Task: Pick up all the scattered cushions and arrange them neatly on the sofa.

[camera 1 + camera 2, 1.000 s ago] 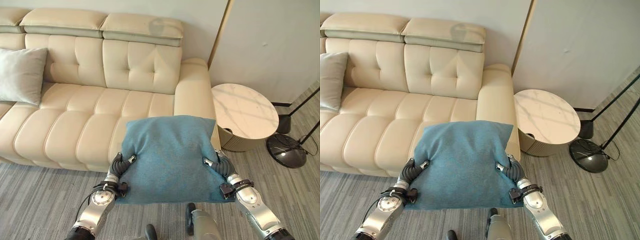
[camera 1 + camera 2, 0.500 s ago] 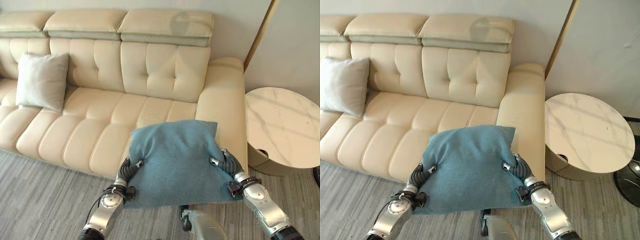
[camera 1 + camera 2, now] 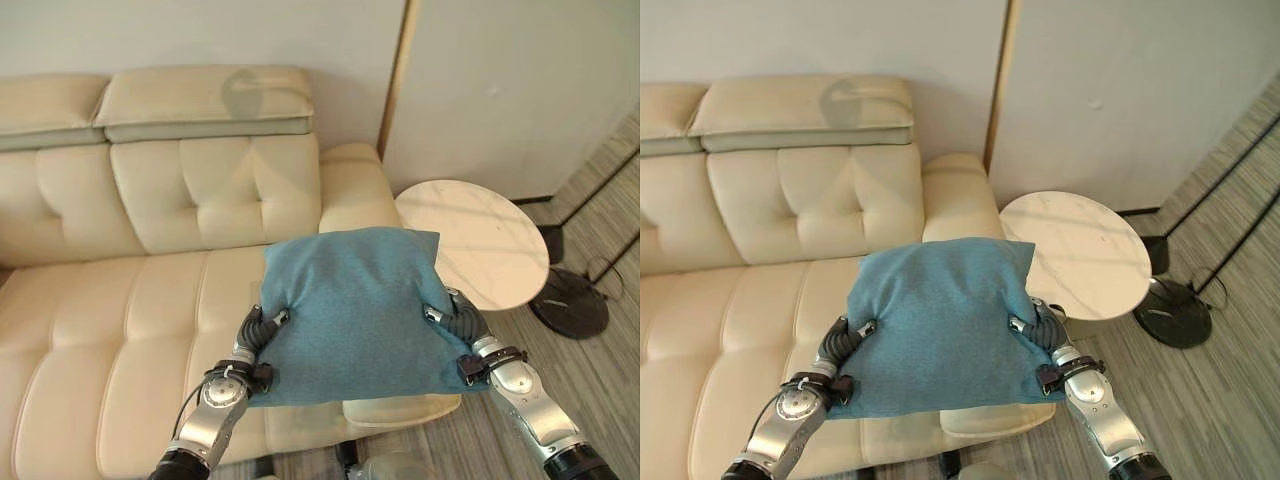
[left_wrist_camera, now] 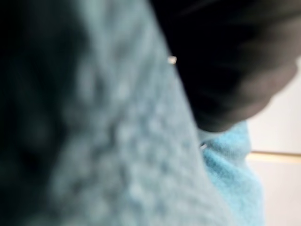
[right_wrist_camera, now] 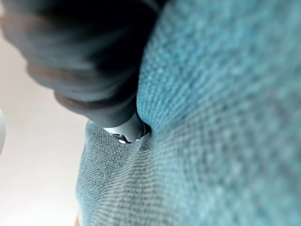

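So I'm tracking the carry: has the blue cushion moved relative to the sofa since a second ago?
Yes. The blue cushion, then short of the sofa front over the floor, now hangs over the seat by the armrest.

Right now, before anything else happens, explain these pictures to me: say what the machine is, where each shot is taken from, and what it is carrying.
This is a two-legged humanoid robot with two silver-grey arms. The two wide pictures come from a stereo camera on its head, looking down. The two close, blurry ones come from cameras on its wrists, pressed against teal fabric. It carries a teal cushion in front of itself, above the seat at the end of a cream sofa. The left hand and the right hand pinch the cushion's two sides, thumbs on top, fingers tucked under the fabric. Beside the sofa's armrest stands a round marble-topped side table, and next to that the dark base of a floor lamp on grey flooring.
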### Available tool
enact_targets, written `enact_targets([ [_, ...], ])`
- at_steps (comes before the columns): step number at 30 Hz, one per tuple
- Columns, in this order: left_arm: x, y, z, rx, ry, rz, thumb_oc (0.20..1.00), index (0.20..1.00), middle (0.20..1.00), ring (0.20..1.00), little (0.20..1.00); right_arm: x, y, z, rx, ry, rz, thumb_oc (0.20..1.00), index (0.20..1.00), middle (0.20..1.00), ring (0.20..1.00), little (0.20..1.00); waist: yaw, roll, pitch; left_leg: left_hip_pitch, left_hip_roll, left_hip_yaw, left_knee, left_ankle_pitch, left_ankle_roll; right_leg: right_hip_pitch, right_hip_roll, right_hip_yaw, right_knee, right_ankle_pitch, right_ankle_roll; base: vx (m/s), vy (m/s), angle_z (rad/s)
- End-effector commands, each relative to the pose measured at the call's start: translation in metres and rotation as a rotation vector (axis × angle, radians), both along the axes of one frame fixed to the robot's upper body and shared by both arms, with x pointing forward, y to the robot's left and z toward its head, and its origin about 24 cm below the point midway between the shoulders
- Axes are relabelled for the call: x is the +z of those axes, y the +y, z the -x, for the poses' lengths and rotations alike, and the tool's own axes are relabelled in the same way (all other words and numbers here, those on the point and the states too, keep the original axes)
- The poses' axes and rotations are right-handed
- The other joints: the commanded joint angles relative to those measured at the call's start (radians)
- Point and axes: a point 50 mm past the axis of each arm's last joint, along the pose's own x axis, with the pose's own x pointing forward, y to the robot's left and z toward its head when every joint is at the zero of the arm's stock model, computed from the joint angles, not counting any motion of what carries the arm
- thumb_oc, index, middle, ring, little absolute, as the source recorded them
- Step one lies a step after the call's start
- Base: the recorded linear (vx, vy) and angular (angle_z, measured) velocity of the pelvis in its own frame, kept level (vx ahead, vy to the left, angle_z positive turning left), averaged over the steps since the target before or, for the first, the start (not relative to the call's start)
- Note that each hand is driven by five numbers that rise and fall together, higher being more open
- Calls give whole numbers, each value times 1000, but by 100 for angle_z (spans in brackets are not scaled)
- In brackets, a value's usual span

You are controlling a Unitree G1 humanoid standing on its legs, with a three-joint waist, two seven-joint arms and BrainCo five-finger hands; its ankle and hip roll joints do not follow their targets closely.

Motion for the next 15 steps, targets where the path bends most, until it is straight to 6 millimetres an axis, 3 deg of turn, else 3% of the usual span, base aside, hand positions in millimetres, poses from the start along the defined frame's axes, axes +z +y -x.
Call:
enact_targets([
  [1,50,-25,-18,-139,-279,40,200,200,200,200,200,56,53,-13,206,-287,-150,200,200,200,200,200,58,-11,-32,-25,-70,50,112,-147,27,-33,-139,-19,17,-58,154,37,159,-59],
  [8,72,-19,-33,-82,-382,31,200,200,200,200,200,81,82,-27,282,-383,-172,200,200,200,200,200,89,7,-31,-34,-111,55,98,-149,52,-61,-174,-12,28,-48,175,30,91,-12],
  [15,123,-21,-63,-29,-590,19,200,200,200,200,200,128,115,-48,335,-556,-183,200,200,200,200,200,121,30,1,-111,-139,40,81,-124,60,-159,-201,-16,51,-31,185,-53,36,9],
])
